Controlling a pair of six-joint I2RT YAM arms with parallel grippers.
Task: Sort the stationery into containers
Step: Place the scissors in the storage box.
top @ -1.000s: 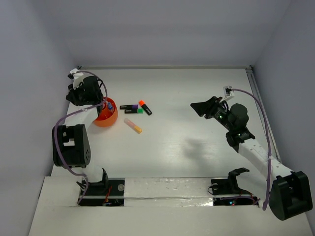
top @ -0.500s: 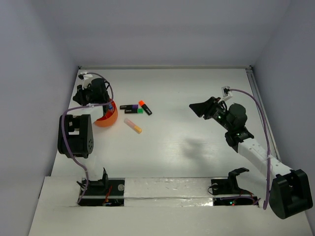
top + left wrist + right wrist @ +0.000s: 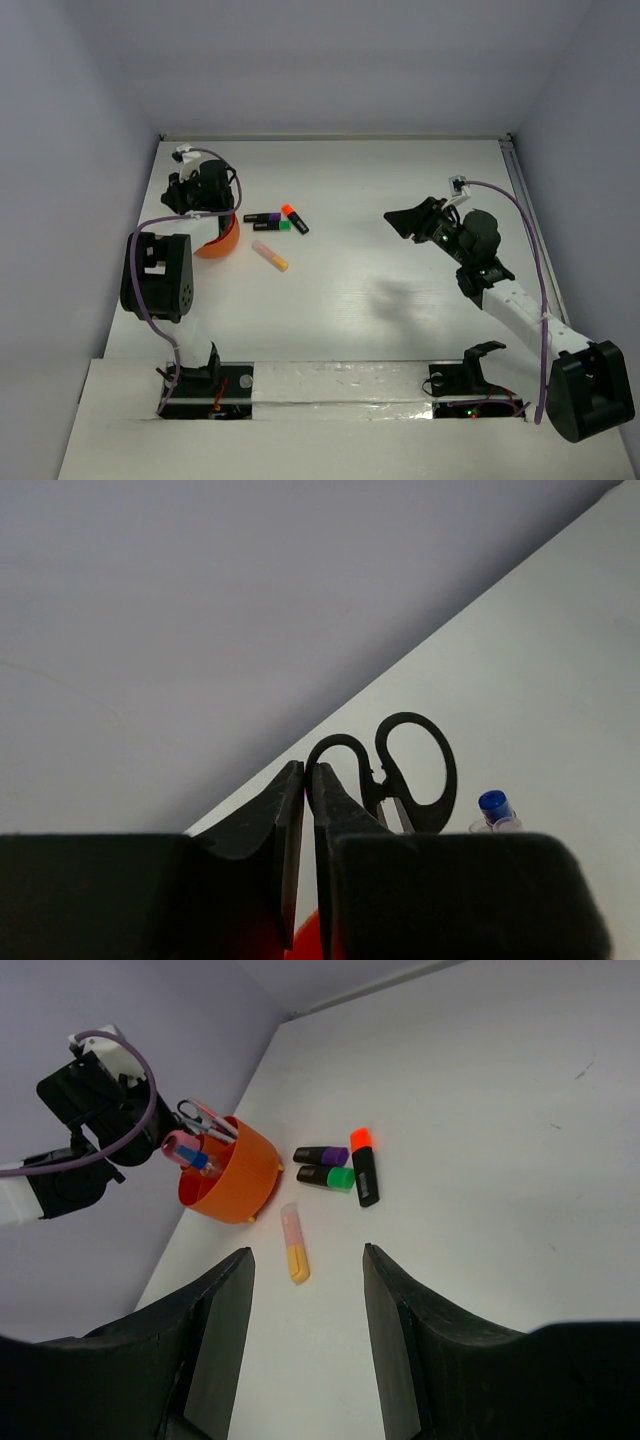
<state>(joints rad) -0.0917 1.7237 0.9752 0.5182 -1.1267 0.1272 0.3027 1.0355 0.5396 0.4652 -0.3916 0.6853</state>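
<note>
The orange container (image 3: 222, 240) (image 3: 240, 1175) stands at the left of the table. In it are black-handled scissors (image 3: 400, 775) (image 3: 205, 1120), a blue-capped bottle (image 3: 492, 805) and a pink-capped bottle (image 3: 180, 1145). My left gripper (image 3: 212, 208) (image 3: 307, 770) hangs at the container's far-left rim, jaws together with one loop of the scissors' handles between their tips. Purple (image 3: 262, 216), green (image 3: 275, 226) and orange (image 3: 295, 218) highlighters lie right of the container, a yellow marker (image 3: 270, 255) (image 3: 294, 1245) nearer. My right gripper (image 3: 405, 220) (image 3: 306, 1250) hovers open far to the right.
Grey walls close the left and back sides; the container sits close to the left wall. The left arm's bulky elbow (image 3: 155, 275) stands just in front of the container. A white rail (image 3: 520, 170) runs along the table's right edge.
My left wrist has swung right from beside the left wall to over the container's rim. The right arm has barely moved.
</note>
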